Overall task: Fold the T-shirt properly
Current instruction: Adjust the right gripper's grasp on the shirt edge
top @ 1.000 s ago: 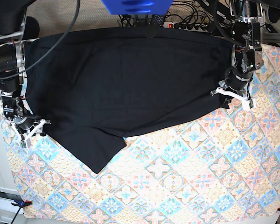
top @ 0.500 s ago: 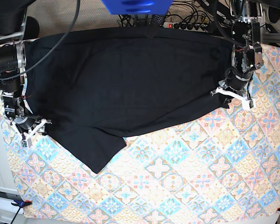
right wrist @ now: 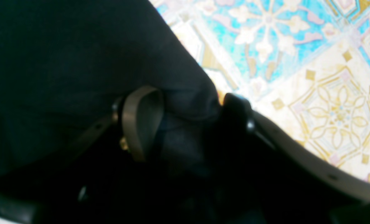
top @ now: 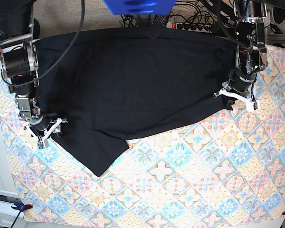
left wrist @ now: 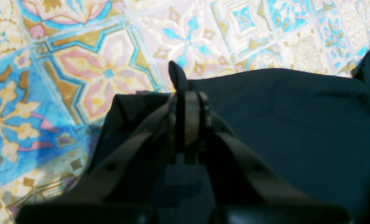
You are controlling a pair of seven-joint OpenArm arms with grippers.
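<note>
arm casings: black, cylindrical, with silver metal bands at the joints
left pincer (top: 237,99): white fingers, black wrist
right pincer (top: 48,131): white fingers, small screw heads along them
cables: black, looping above both arms
wiring: thin red strands beside the silver joints

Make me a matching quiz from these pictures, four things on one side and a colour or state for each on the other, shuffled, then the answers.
Things:
1. left gripper
2. right gripper
3. T-shirt
4. tablecloth

Descriptions:
A. plain black, spread out flat
B. jaws apart, straddling a cloth edge
C. colourful tile pattern
D. pinched shut on a fold of black cloth

Pairs: 1-D, 2-B, 3-A, 4-C
</note>
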